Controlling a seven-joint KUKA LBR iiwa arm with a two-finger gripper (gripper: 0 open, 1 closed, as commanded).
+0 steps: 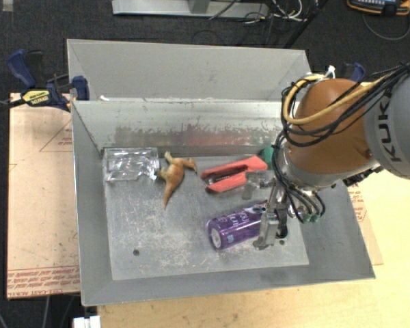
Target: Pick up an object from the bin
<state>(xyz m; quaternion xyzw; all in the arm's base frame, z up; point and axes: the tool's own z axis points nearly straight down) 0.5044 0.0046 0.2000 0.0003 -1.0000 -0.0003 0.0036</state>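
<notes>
The gripper [270,229] hangs low at the lower right of the grey metal bin [184,255]. A purple plastic cylinder with white print [234,229] lies on its side just left of it. One cannot tell if the gripper is spread or closed.

The bin [191,285] is grey sheet metal, matt on its walls, its floor scuffed and speckled with fine scratches, with a streaky sheen along the foot of the far wall. At the far left lies a clear packet [130,164] of crinkled, glossy plastic, beside it a tan toy animal [172,176] with a matt, rubbery look, and further right a red and black tool [234,173] of smooth plastic. Nearer, the purple cylinder [236,228] has a shiny printed skin, the gripper [268,236] looks like bare grey metal, and the arm's orange cover [328,128] is smooth and softly glossy.
</notes>
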